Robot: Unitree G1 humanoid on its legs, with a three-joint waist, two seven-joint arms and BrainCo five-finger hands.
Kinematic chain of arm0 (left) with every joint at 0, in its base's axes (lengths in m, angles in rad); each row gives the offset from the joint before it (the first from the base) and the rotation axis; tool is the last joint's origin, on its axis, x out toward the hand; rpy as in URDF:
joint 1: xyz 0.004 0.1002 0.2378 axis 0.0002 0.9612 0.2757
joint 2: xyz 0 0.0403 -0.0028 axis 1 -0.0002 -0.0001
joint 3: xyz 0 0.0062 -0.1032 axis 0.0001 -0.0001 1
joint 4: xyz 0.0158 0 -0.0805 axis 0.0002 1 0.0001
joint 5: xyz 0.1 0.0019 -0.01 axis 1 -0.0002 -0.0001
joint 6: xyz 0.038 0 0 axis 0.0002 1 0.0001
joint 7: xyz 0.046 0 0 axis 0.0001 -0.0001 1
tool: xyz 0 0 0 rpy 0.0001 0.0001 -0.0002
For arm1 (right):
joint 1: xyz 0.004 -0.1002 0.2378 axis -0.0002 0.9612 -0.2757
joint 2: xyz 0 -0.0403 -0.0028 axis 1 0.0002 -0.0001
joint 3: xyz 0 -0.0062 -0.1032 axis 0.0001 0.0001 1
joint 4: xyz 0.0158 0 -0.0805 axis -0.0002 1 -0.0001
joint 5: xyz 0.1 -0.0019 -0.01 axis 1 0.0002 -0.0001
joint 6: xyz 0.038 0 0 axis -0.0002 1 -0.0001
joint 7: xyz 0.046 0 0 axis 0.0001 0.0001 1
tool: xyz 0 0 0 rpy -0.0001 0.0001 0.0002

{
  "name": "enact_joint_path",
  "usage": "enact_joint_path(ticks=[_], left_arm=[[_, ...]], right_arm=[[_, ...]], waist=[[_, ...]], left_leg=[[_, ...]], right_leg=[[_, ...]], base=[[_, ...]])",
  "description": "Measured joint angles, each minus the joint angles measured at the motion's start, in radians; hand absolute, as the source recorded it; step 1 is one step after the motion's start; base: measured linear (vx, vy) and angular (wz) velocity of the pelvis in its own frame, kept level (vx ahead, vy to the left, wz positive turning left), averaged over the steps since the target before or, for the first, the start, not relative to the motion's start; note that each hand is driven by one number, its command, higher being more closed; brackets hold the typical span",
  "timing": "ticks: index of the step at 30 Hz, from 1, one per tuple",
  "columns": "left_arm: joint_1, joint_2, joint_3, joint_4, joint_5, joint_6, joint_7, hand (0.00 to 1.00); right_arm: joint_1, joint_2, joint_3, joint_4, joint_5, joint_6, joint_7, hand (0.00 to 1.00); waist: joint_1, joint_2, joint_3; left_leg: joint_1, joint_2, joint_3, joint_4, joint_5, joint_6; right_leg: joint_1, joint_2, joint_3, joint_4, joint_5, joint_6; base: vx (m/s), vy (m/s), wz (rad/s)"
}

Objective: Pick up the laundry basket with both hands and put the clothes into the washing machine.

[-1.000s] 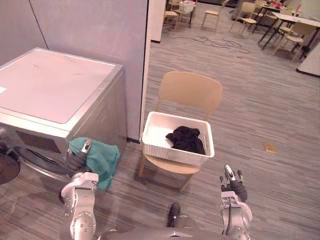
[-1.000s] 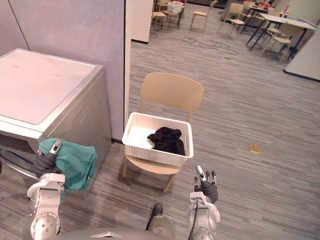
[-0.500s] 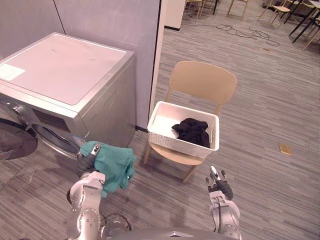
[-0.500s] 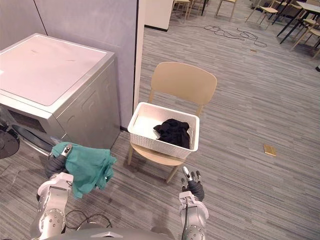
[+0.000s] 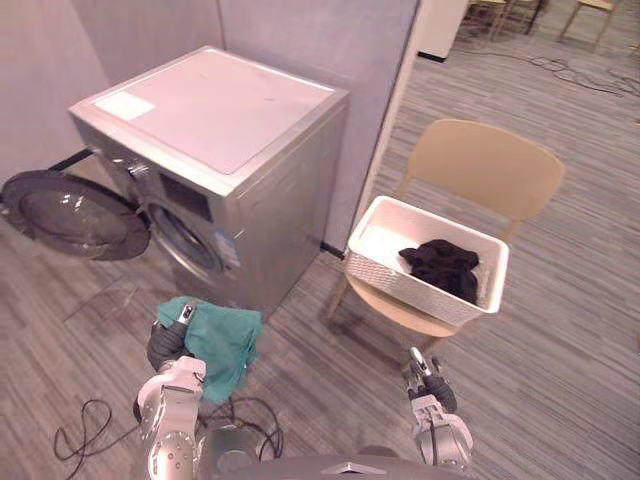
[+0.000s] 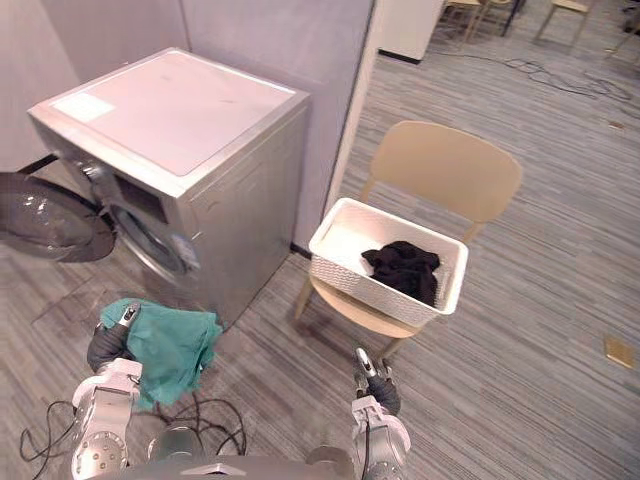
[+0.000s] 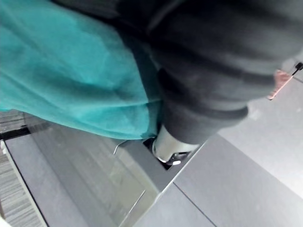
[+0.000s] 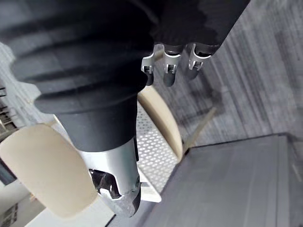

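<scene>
**Teal cloth in the left hand, basket on the chair**

Closest in, the left hand (image 5: 168, 340) is up at the lower left with its fingers and thumb closed round a teal cloth (image 5: 225, 345). The cloth is soft and crumpled, and it hangs in loose folds off the hand's inner side. Across at the lower right is the right hand (image 5: 424, 378), which is empty; its fingers (image 8: 170, 71) are loose, barely bent, and hold nothing.

Under both hands runs the floor (image 5: 560, 330), grey planks with a streaky wood grain.

Further out on the right, the basket (image 5: 400, 285) sits square on the seat of a chair (image 5: 487, 168). The basket is white and rectangular with perforated, woven-look walls. Inside it, a black garment (image 5: 441, 268) lies bunched toward the right end, and the left end shows bare white bottom. The chair is tan, with a smooth rounded back and slim legs.

To the left of the chair stands the washer (image 5: 230, 110), a boxy silver-grey front-loader with a flat pale top. Its round door (image 5: 70, 205) of dark glass is swung wide open to the left, leaving the drum mouth (image 5: 190, 240) uncovered. I cannot tell whether anything is in the drum.
</scene>
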Motion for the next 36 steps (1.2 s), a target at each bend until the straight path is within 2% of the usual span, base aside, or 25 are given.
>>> enact_joint_path(ticks=[2, 3, 4, 5, 6, 7, 9, 11, 13, 14, 15, 16, 17, 18, 19, 20, 23, 24, 25, 26, 27, 31, 34, 35, 36], left_arm=[[-0.016, 0.002, 0.0, 0.065, -0.001, -0.006, 0.002, 1.0], [-0.018, 0.002, -0.006, 0.098, -0.007, -0.01, 0.005, 1.0], [-0.034, -0.001, -0.005, 0.129, -0.018, -0.014, 0.006, 1.0], [-0.071, 0.021, 0.021, 0.176, -0.02, -0.017, 0.017, 1.0], [-0.079, 0.041, 0.033, 0.194, -0.021, -0.02, 0.022, 1.0], [-0.079, 0.045, 0.035, 0.197, -0.021, -0.022, 0.022, 1.0], [-0.08, 0.071, 0.039, 0.201, -0.022, -0.025, 0.023, 1.0], [-0.093, 0.074, 0.031, 0.201, -0.021, -0.028, 0.021, 1.0], [-0.107, 0.079, 0.025, 0.201, -0.017, -0.033, 0.021, 1.0], [-0.117, 0.081, 0.019, 0.201, -0.018, -0.035, 0.021, 1.0], [-0.121, 0.081, 0.018, 0.201, -0.017, -0.038, 0.022, 1.0], [-0.137, 0.079, 0.018, 0.202, -0.017, -0.045, 0.024, 1.0], [-0.143, 0.081, 0.017, 0.203, -0.016, -0.047, 0.025, 1.0], [-0.142, 0.081, 0.016, 0.203, -0.016, -0.05, 0.024, 1.0], [-0.132, 0.076, 0.009, 0.203, -0.016, -0.053, 0.021, 1.0], [-0.124, 0.073, -0.012, 0.202, -0.014, -0.054, 0.016, 1.0], [-0.114, 0.068, -0.062, 0.2, 0.006, -0.051, -0.003, 1.0], [-0.117, 0.06, -0.079, 0.2, 0.007, -0.044, -0.004, 1.0], [-0.117, 0.056, -0.089, 0.2, 0.009, -0.042, -0.004, 1.0], [-0.122, 0.051, -0.107, 0.201, 0.015, -0.036, -0.005, 1.0], [-0.139, 0.035, -0.127, 0.208, 0.018, -0.029, -0.005, 1.0], [-0.16, 0.006, -0.207, 0.207, 0.026, -0.015, -0.019, 1.0], [-0.165, 0.008, -0.258, 0.186, 0.025, -0.016, -0.049, 1.0], [-0.16, 0.008, -0.267, 0.169, 0.023, -0.015, -0.054, 1.0], [-0.149, 0.008, -0.264, 0.158, 0.023, -0.015, -0.058, 1.0]], right_arm=[[-0.02, -0.005, -0.059, 0.065, 0.0, -0.001, -0.003, 0.0], [-0.026, -0.016, -0.089, 0.08, -0.002, -0.001, -0.009, 0.0], [-0.046, -0.022, -0.114, 0.113, -0.002, -0.005, -0.014, 0.0], [-0.079, -0.02, -0.106, 0.184, -0.002, 0.007, -0.023, 0.0], [-0.094, -0.021, -0.092, 0.188, -0.003, 0.02, -0.025, 0.0], [-0.1, -0.021, -0.093, 0.186, -0.003, 0.02, -0.025, 0.0], [-0.158, -0.009, -0.118, 0.179, -0.003, 0.001, -0.037, 0.0], [-0.199, -0.006, -0.123, 0.179, -0.003, -0.022, -0.04, 0.0], [-0.225, -0.005, -0.085, 0.182, -0.003, -0.026, -0.039, 0.0], [-0.244, -0.008, -0.058, 0.183, -0.003, -0.025, -0.039, 0.0], [-0.244, -0.014, -0.044, 0.184, -0.003, -0.022, -0.039, 0.0], [-0.254, -0.015, -0.01, 0.185, -0.002, -0.011, -0.038, 0.0], [-0.252, -0.016, -0.004, 0.185, -0.002, -0.004, -0.037, 0.0], [-0.244, -0.016, -0.004, 0.185, -0.002, -0.003, -0.036, 0.0], [-0.23, -0.016, -0.007, 0.17, -0.002, -0.002, -0.032, 0.0], [-0.216, -0.016, -0.003, 0.137, -0.001, -0.002, -0.019, 0.0], [-0.182, -0.012, 0.025, 0.063, 0.001, -0.005, 0.003, 0.0], [-0.185, -0.012, 0.023, 0.062, 0.003, -0.009, 0.001, 0.0], [-0.185, -0.012, 0.023, 0.063, 0.003, -0.009, 0.001, 0.0], [-0.182, -0.012, 0.021, 0.064, 0.006, -0.012, 0.0, 0.0], [-0.175, -0.012, 0.017, 0.064, 0.013, -0.022, -0.002, 0.0], [-0.136, -0.014, 0.022, 0.06, 0.035, -0.036, -0.014, 0.0], [-0.084, -0.011, 0.032, -0.031, 0.047, -0.049, -0.014, 0.0], [-0.067, -0.011, 0.029, -0.073, 0.047, -0.053, -0.009, 0.0], [-0.06, -0.01, 0.031, -0.102, 0.047, -0.055, -0.008, 0.0]], waist=[[-0.017, 0.003, -0.001], [-0.027, 0.027, -0.015], [-0.044, 0.032, -0.022], [-0.051, -0.022, -0.013], [-0.036, -0.037, -0.019], [-0.033, -0.037, -0.019], [-0.025, -0.043, -0.021], [-0.013, -0.026, -0.019], [-0.001, -0.02, -0.022], [0.0, -0.001, -0.017], [0.001, 0.015, -0.014], [-0.009, 0.043, -0.001], [-0.019, 0.047, 0.003], [-0.023, 0.047, 0.004], [-0.025, 0.048, 0.006], [-0.028, 0.056, 0.009], [-0.039, 0.049, 0.006], [-0.051, 0.028, -0.008], [-0.056, 0.033, -0.01], [-0.072, 0.019, -0.018], [-0.09, 0.013, -0.026], [-0.081, 0.027, -0.024], [-0.079, 0.056, -0.02], [-0.077, 0.075, -0.013], [-0.067, 0.09, -0.007]], left_leg=[[-0.004, 0.002, -0.088, -0.05, 0.033, -0.021], [-0.008, -0.003, -0.116, -0.101, 0.115, 0.006], [-0.026, -0.032, -0.145, -0.104, 0.077, -0.163], [-0.069, -0.098, -0.15, -0.061, 0.055, -0.174], [-0.119, -0.116, -0.166, -0.013, 0.029, -0.176], [-0.13, -0.117, -0.171, -0.001, 0.021, -0.173], [-0.191, -0.139, -0.192, 0.098, -0.038, -0.149], [-0.233, -0.157, -0.187, 0.154, -0.086, -0.125], [-0.258, -0.191, -0.153, 0.163, -0.112, -0.092], [-0.259, -0.217, -0.131, 0.139, -0.112, -0.056], [-0.256, -0.218, -0.124, 0.12, -0.106, -0.039], [-0.235, -0.234, -0.126, 0.068, -0.079, 0.008], [-0.202, -0.258, -0.128, 0.026, -0.06, 0.038], [-0.177, -0.274, -0.128, 0.002, -0.055, 0.046], [-0.117, -0.296, -0.117, -0.047, -0.049, 0.058], [-0.06, -0.303, -0.108, -0.097, -0.042, 0.067], [0.048, -0.317, -0.055, -0.229, -0.013, 0.078], [0.079, -0.32, -0.026, -0.278, 0.001, 0.074], [0.088, -0.323, -0.015, -0.301, 0.008, 0.066], [0.105, -0.336, -0.003, -0.331, 0.013, 0.058], [0.112, -0.339, -0.004, -0.336, 0.015, 0.044], [0.21, -0.326, 0.047, -0.323, 0.023, 0.028], [0.159, -0.239, 0.084, 0.028, -0.011, 0.018], [0.092, -0.181, 0.08, 0.25, 0.024, 0.02], [0.033, -0.131, 0.071, 0.436, 0.109, 0.011]], right_leg=[[0.026, -0.074, -0.032, -0.005, 0.011, 0.03], [0.044, -0.094, -0.049, -0.021, 0.02, 0.08], [0.061, -0.119, -0.049, -0.046, 0.026, 0.114], [0.084, -0.167, -0.043, -0.097, 0.051, 0.094], [0.085, -0.164, -0.048, -0.155, 0.146, 0.094], [0.087, -0.162, -0.047, -0.167, 0.172, 0.099], [0.094, -0.168, -0.046, -0.22, 0.328, 0.138], [0.068, -0.19, -0.043, -0.219, 0.405, 0.125], [0.008, -0.227, -0.023, -0.214, 0.536, 0.02], [-0.041, -0.244, -0.022, -0.217, 0.671, -0.105], [-0.071, -0.246, -0.019, -0.201, 0.694, -0.133], [-0.137, -0.208, 0.009, -0.032, 0.505, -0.192], [-0.152, -0.159, 0.043, 0.051, 0.376, -0.167], [-0.151, -0.125, 0.056, 0.091, 0.306, -0.16], [-0.148, -0.068, 0.076, 0.161, 0.165, -0.15], [-0.156, 0.009, 0.098, 0.22, 0.073, -0.133], [-0.212, 0.153, 0.047, 0.265, -0.05, -0.111], [-0.229, 0.216, 0.032, 0.21, -0.066, -0.091], [-0.232, 0.242, 0.015, 0.157, -0.065, -0.092], [-0.224, 0.272, -0.025, 0.026, -0.046, -0.122], [-0.187, 0.289, -0.032, -0.064, -0.015, -0.163], [-0.082, 0.296, -0.024, -0.092, 0.011, -0.157], [0.022, 0.308, -0.016, -0.095, 0.004, -0.15], [0.063, 0.319, -0.002, -0.099, -0.019, -0.146], [0.106, 0.325, 0.035, -0.109, -0.044, -0.151]], base=[[0.17, 0.566, 0.84], [0.18, 0.567, 0.95], [0.19, 0.576, 1.12], [0.15, 0.519, 0.92], [0.13, 0.481, 0.54], [0.09, 0.409, 0.21], [0.08, 0.422, 0.13], [0.01, 0.355, -0.01], [0.02, 0.437, -0.14], [0.05, 0.425, -0.15], [0.09, 0.391, -0.03], [0.1, 0.347, 0.2], [0.12, 0.315, 0.34], [0.15, 0.278, 0.24], [0.18, 0.218, 0.0], [0.17, 0.19, -0.13], [0.16, 0.087, -0.38], [0.16, 0.008, -0.41], [0.19, -0.034, -0.34], [0.24, -0.056, -0.16], [0.25, -0.057, -0.13], [0.31, -0.051, -0.28], [0.22, -0.027, -0.18], [0.17, 0.023, -0.47], [0.19, 0.055, -0.64]])
